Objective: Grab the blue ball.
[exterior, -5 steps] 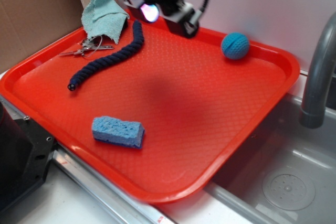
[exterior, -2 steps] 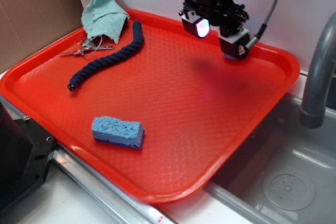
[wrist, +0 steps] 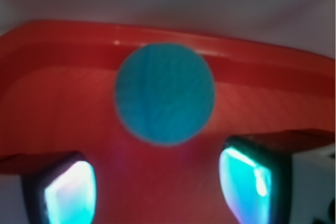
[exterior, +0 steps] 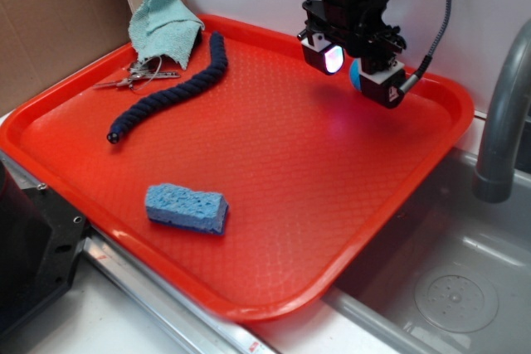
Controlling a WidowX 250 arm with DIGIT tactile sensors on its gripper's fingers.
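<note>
The blue ball (wrist: 165,94) fills the middle of the wrist view, resting on the red tray (wrist: 52,103) close to its far rim. In the exterior view only a sliver of the blue ball (exterior: 355,75) shows between the two glowing fingers. My gripper (exterior: 357,68) hangs open just over it at the tray's back right. In the wrist view my gripper (wrist: 157,187) has one fingertip (wrist: 71,192) at lower left and the other at lower right, wide apart, with the ball ahead of the gap and touching neither.
On the red tray (exterior: 274,188) lie a light-blue sponge (exterior: 186,208) at the front left, a dark blue rope (exterior: 174,93), keys (exterior: 133,79) and a teal cloth (exterior: 163,24) at the back left. A grey faucet (exterior: 502,122) and sink (exterior: 448,288) are to the right.
The gripper has swept from the tray's back middle to the right and now sits over the ball, hiding most of it in the exterior view.
</note>
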